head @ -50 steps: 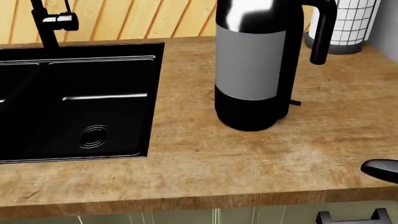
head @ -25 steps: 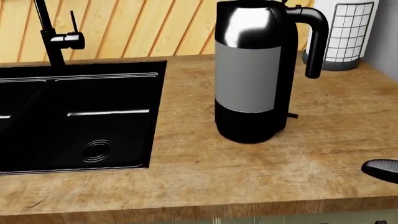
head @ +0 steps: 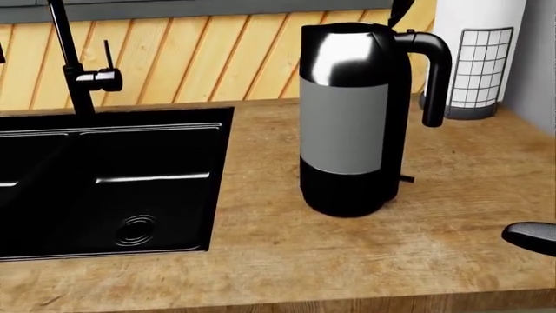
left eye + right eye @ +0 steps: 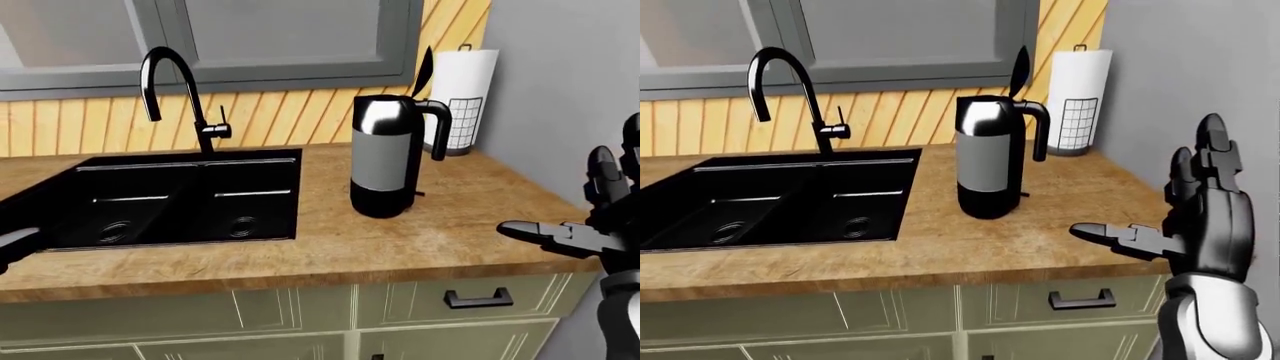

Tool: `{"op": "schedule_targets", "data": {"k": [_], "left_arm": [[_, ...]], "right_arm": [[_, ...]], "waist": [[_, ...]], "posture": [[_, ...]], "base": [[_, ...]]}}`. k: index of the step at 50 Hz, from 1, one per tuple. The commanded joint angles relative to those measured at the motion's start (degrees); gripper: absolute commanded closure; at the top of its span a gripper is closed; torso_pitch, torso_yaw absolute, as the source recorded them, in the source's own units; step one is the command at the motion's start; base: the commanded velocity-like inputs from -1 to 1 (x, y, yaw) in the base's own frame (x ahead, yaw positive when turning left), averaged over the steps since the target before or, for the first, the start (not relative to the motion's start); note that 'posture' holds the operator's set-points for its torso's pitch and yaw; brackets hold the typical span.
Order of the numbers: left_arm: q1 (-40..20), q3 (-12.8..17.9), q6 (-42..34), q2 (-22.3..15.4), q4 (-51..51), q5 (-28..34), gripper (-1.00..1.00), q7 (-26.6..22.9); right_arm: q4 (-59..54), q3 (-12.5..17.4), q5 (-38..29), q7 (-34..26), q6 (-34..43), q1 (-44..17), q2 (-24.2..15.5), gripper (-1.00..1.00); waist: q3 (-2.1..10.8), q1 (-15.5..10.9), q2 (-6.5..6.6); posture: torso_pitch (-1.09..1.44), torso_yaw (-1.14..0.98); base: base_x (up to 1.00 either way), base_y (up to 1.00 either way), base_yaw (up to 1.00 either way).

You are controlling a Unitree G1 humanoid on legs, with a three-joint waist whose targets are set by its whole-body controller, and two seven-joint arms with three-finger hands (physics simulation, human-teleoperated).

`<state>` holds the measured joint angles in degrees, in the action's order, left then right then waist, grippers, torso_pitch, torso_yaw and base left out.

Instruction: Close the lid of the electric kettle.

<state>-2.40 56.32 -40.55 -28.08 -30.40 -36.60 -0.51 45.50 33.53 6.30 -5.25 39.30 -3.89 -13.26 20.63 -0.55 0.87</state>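
- Left-eye view. The electric kettle [image 4: 385,156] is shown upright on the wooden counter [image 4: 440,225], just right of the black sink [image 4: 160,199] and left of the paper towel roll [image 4: 462,101] at the far right corner. Its lid [image 4: 424,70] is seen raised, standing nearly on edge above the handle side. The right hand [image 4: 590,225] is held at the right edge, well apart from the kettle, fingers spread and clamped on nothing. A dark rounded tip at the lower left edge may belong to the left hand [image 4: 15,244]; its finger state cannot be told.

- Head view. The kettle body fills the middle, with its handle [image 3: 430,72] turned to the right. Only the base of the lid is caught at the top edge. One dark fingertip [image 3: 532,236] of the right hand enters at the lower right, near the counter's near edge.

- Right-eye view. The open lid is seen as a thin dark blade above the kettle top, against the slatted wall [image 4: 890,116]. The right hand is shown palm-inward, thumb extended toward the left, fingers apart.

- Step in hand, judged: the approach has yet to be made. The hand is best raised above the lid's tip, then brought down and to the left so that the lid is pushed over its hinge; sideways force on the tall body should be avoided, since the kettle could tip or slide.
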Motion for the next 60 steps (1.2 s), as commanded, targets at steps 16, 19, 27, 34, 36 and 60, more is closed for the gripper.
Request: {"op": "schedule_targets", "data": {"k": [16,19,27,34,36,60], "left_arm": [[-1.08,-0.95,0.64,-1.03,-2.07,-0.73,-1.00,0.43],[-1.08,-1.04,0.71,-0.96,-2.01,-0.75,-1.00,0.22],[-1.01,-0.97,1.23,-1.05,-1.46,-0.26,-1.00,-0.36],[-0.85,-0.52,1.14,-1.15,-1.41,-0.63,-1.00,-0.45],[-0.86,-0.62,1.04,-1.16,-1.58,-0.77,-1.00,-0.42],[-1.14,-1.41,1.86,-1.07,-1.01,-0.03,-1.00,-0.70]], "right_arm": [[1.02,-1.18,-0.56,-0.01,-1.97,-1.24,-0.39,-1.00],[0.92,-0.99,-0.31,-0.03,-2.07,-1.30,-0.31,-1.00],[1.10,-1.53,-0.93,-0.29,-1.19,-1.20,-0.49,-1.00],[1.87,-0.44,-0.59,-0.63,0.51,-1.30,-0.76,-1.00],[2.57,0.00,-1.03,-1.28,1.23,-1.13,-1.50,-1.00],[-2.86,-0.39,-11.00,-12.39,6.83,-8.48,-11.98,-1.00]], "waist": [[-0.27,0.22,0.32],[-0.27,0.25,0.32],[-0.28,0.25,0.31],[-0.28,0.25,0.28],[-0.28,0.23,0.26],[-0.34,0.38,-0.01]], "posture": [[-0.55,0.00],[-0.55,0.00],[-0.55,0.00],[-0.55,0.00],[-0.55,0.00],[-0.55,0.00]], "base": [[0.00,0.00,0.00],[0.00,0.00,0.00],[0.00,0.00,0.00],[0.00,0.00,0.00],[0.00,0.00,0.00],[0.00,0.00,0.00]]}}
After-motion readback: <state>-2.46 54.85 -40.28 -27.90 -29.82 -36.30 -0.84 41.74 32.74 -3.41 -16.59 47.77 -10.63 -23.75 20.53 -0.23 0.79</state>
